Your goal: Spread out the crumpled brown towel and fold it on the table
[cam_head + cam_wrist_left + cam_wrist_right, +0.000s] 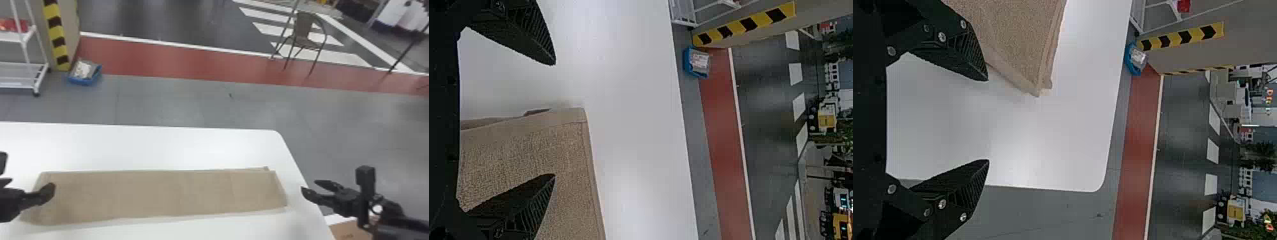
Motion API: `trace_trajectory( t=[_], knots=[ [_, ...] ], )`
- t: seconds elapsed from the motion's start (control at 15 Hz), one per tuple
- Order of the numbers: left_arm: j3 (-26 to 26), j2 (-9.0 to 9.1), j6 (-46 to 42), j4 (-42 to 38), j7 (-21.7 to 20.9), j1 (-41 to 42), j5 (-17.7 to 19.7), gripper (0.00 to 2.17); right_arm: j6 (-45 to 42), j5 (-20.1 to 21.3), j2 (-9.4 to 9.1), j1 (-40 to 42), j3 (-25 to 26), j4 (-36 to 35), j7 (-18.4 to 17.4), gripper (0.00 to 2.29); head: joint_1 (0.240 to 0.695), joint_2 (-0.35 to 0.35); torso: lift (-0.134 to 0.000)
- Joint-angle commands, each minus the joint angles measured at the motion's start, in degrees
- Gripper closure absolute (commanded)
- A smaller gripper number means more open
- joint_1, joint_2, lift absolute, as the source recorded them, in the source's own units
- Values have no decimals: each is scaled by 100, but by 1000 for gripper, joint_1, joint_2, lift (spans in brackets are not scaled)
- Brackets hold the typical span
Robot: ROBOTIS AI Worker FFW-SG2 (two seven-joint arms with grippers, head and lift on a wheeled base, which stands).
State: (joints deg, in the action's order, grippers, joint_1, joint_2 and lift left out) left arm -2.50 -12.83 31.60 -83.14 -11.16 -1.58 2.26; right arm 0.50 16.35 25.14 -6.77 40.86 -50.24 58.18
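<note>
The brown towel [159, 194] lies flat on the white table as a long folded strip running left to right. At its left end is my left gripper [25, 190], above the towel's edge; in the left wrist view the left gripper [554, 120] is open, and the towel's end [564, 155] lies beyond its spread fingers. Off the towel's right end stands my right gripper [308, 188], over the table's right edge. The right wrist view has the right gripper [988, 120] open too, a corner of the towel [1023, 55] lying near one finger.
The white table [137, 143] has a rounded far right corner, with grey floor beyond. A cardboard box [351, 230] is low at the right. Farther off are a blue bin [84, 75], a white rack [25, 63] and a chair [306, 35].
</note>
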Motion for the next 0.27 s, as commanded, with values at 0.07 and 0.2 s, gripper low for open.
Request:
trace_trajectory(
  t=[0.07,0.2],
  knots=[
    [4,9,53,-27,0,0,2,90,34,-9,0,0,-8,-12,18,350,695,-337,0],
    [4,9,123,-53,0,0,2,90,34,-80,0,9,10,-30,53,350,695,-337,0]
  ],
)
